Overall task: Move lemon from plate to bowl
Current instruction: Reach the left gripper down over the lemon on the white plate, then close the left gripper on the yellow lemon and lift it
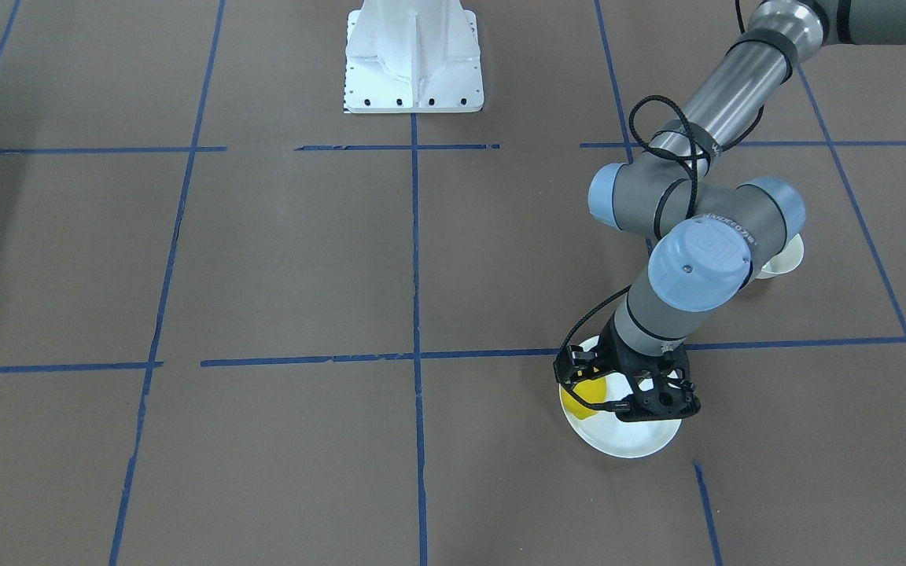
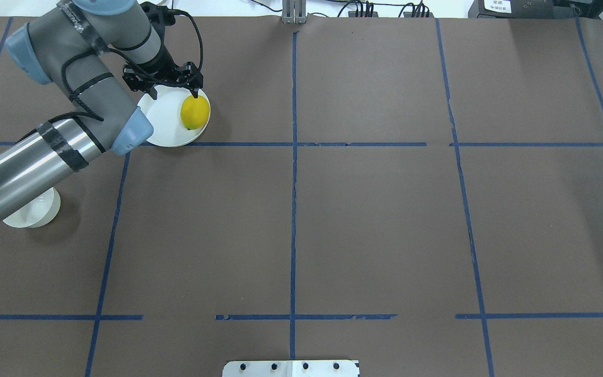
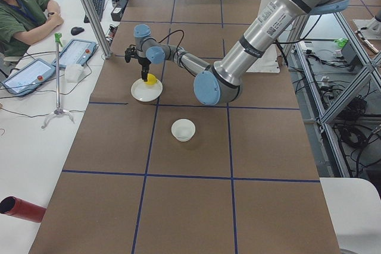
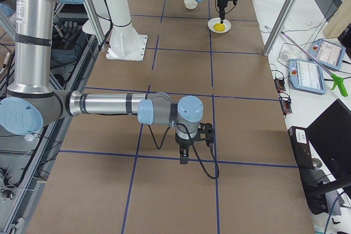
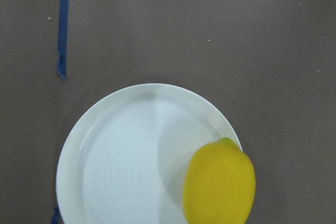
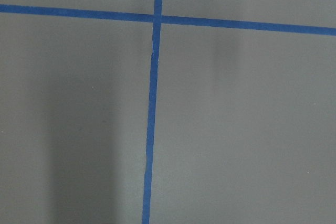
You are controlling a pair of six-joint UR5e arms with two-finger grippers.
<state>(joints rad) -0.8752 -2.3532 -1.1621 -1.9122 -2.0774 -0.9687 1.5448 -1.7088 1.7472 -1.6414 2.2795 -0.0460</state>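
Note:
The yellow lemon (image 2: 195, 111) lies on the right edge of the white plate (image 2: 163, 120) at the table's far left. My left gripper (image 2: 172, 94) hangs open just over the plate's far side; one fingertip (image 2: 195, 96) stands at the lemon's far end, and I cannot tell if it touches. The left wrist view shows the lemon (image 5: 219, 184) on the plate (image 5: 105, 166) but no fingers. The small white bowl (image 2: 34, 212) stands nearer the robot, partly hidden under the left arm. My right gripper (image 4: 185, 158) shows only in the exterior right view, low over bare table; I cannot tell if it is open or shut.
The white robot base mount (image 1: 414, 59) stands at the middle of the robot's side. Blue tape lines (image 2: 293, 209) divide the brown table. An operator (image 3: 24, 10) sits with tablets (image 3: 74, 52) beyond the far edge, close to the plate.

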